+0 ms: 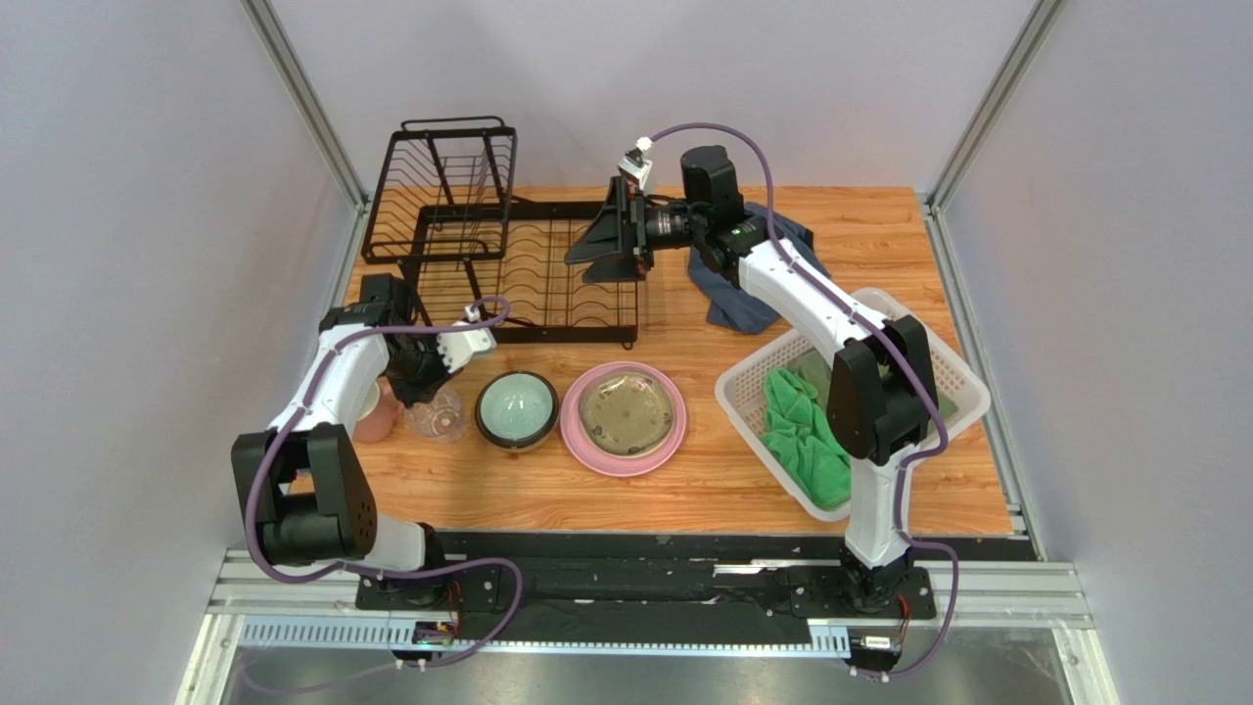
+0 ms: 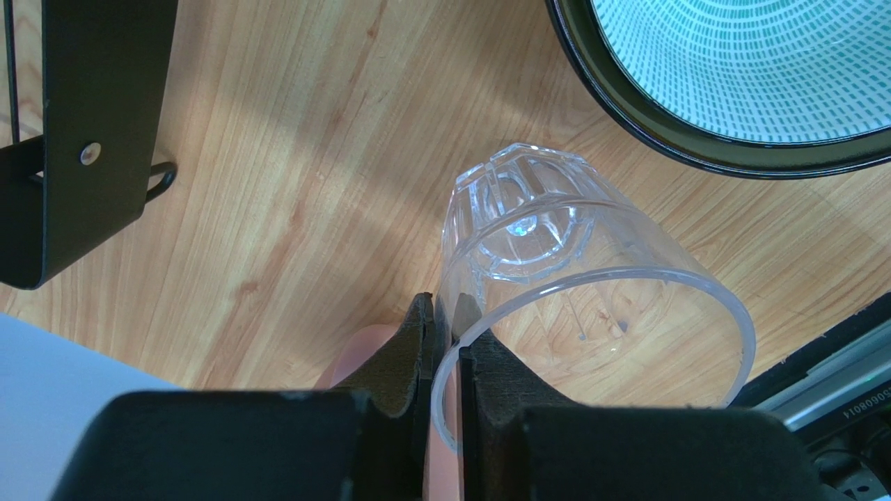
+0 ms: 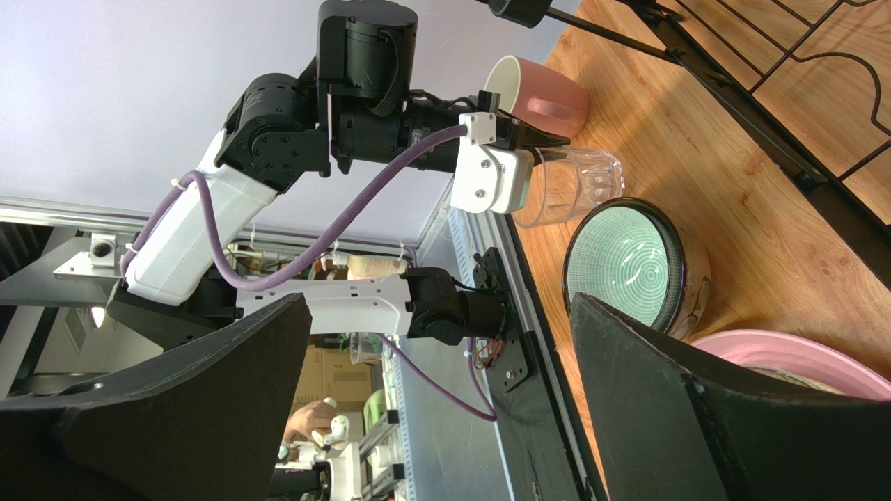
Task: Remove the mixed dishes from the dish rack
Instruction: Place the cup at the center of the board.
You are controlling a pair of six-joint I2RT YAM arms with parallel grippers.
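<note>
The black dish rack [image 1: 500, 250] stands at the back left, and I see no dishes in it. My left gripper [image 1: 427, 389] is shut on the rim of the clear glass tumbler [image 2: 586, 303], held base-down at the table surface, also in the right wrist view [image 3: 570, 183]. The pink mug [image 1: 375, 411] stands just left of it. The pale teal bowl [image 1: 516, 409] and the pink plate [image 1: 669, 441] with a tan-olive bowl [image 1: 625, 411] on it sit in front of the rack. My right gripper [image 1: 611, 243] is open and empty over the rack's right end.
A white lattice basket [image 1: 941, 367] holding green cloth [image 1: 802, 426] stands at the right. A blue cloth [image 1: 743, 301] lies behind it, under the right arm. The rack's black foot [image 2: 94, 125] is close behind my left gripper.
</note>
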